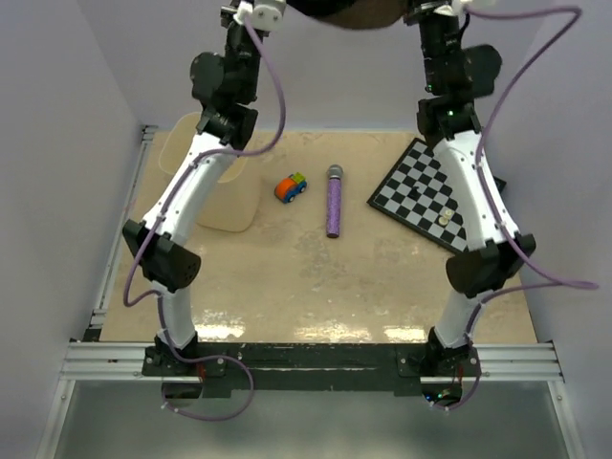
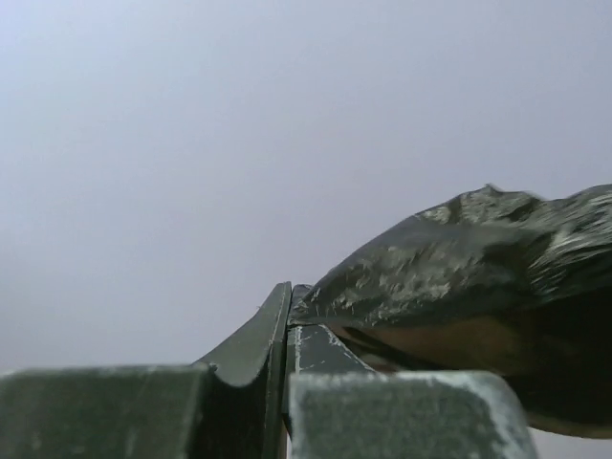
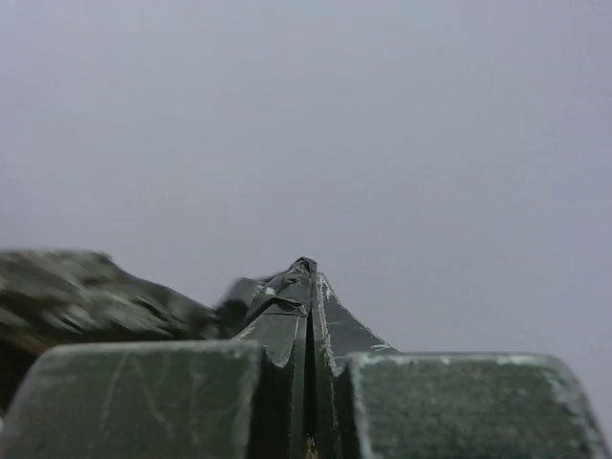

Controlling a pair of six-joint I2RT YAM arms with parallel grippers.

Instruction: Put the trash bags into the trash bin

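Both arms are raised high toward the back wall. A dark, glossy, crinkled trash bag point(image 1: 350, 13) hangs between them at the top edge of the top view. My left gripper point(image 2: 290, 298) is shut, pinching the bag's film point(image 2: 478, 277), which billows out to its right. On the other side, my right gripper point(image 3: 307, 273) is shut on a fold of the bag point(image 3: 86, 292) that trails to its left. The cream trash bin point(image 1: 239, 206) stands on the table at the back left, partly hidden behind the left arm and well below the bag.
A small colourful toy car point(image 1: 291, 187) and a purple glittery cylinder point(image 1: 334, 201) lie mid-table. At the back right sits a black-and-white chequered board point(image 1: 421, 191), under the right arm, with two small pieces point(image 1: 445, 217) on it. Pale walls enclose the table.
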